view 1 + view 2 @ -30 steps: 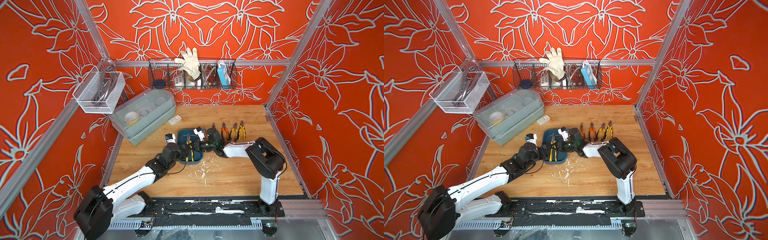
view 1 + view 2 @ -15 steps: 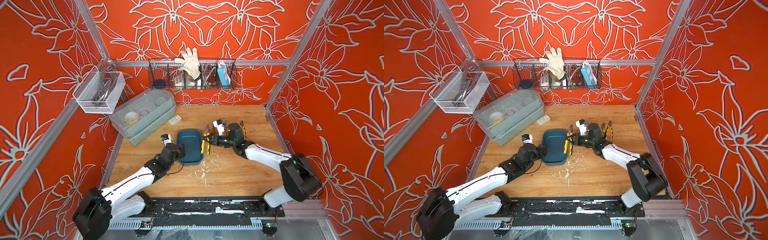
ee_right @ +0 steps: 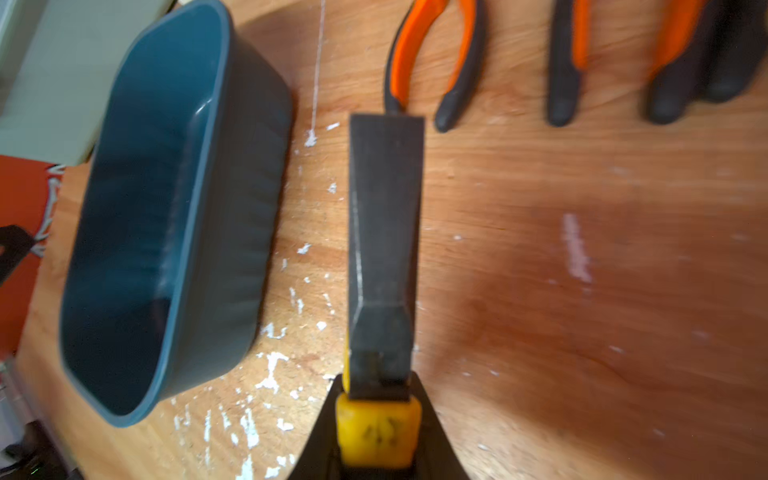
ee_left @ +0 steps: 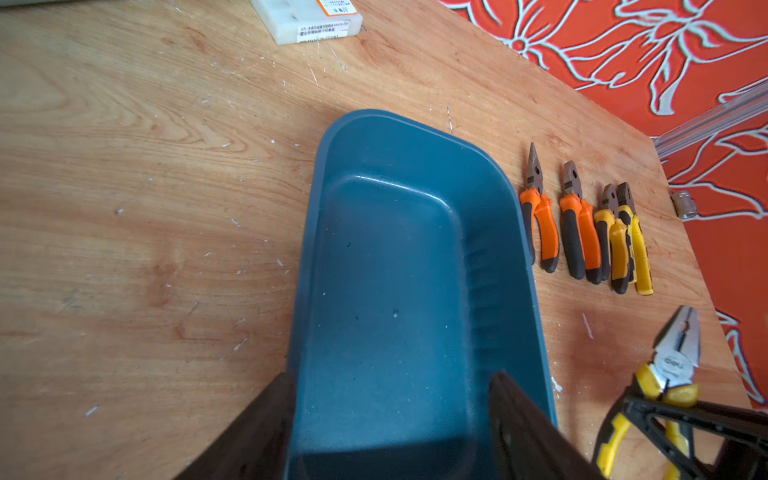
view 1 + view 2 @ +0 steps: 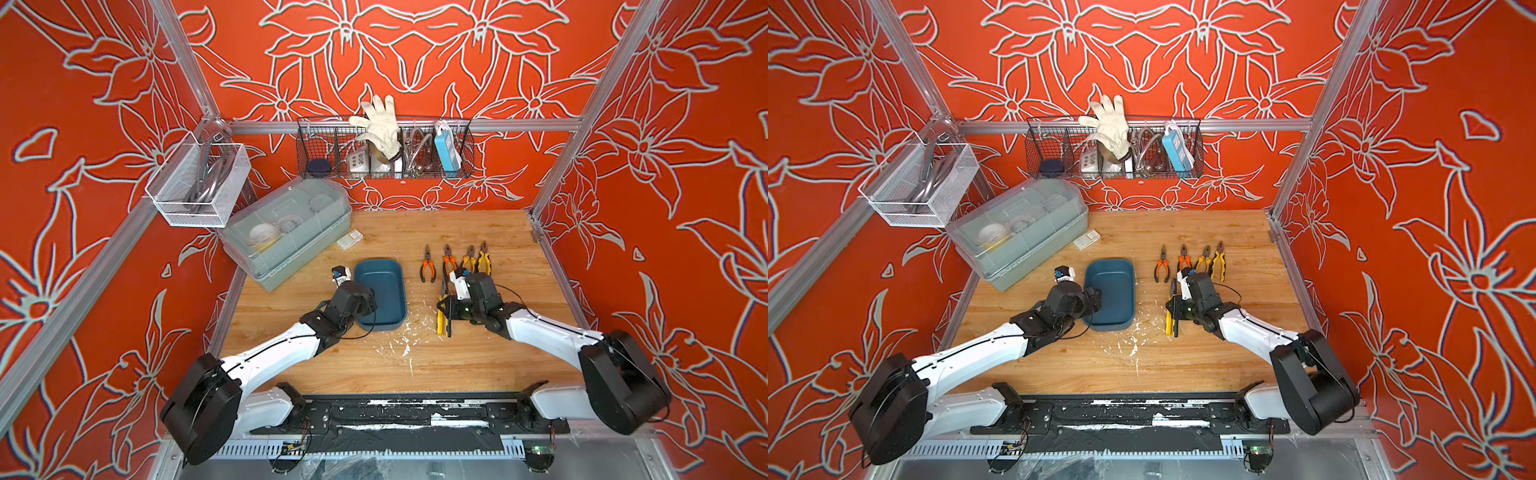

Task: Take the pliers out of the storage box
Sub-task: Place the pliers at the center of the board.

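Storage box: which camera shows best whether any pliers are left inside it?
The left wrist view: it looks straight into the storage box, and its floor shows bare. Both top views show the box small, its near corner hidden by the left arm. The right wrist view shows it blurred, from the side.

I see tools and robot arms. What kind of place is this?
Probably a robot workshop booth: pliers lie in a row on a wooden bench, and a wire basket holds a work glove.

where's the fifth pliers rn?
In a top view: yellow-handled pliers clamped in right gripper, right of the storage box, robot-side of the row of four.
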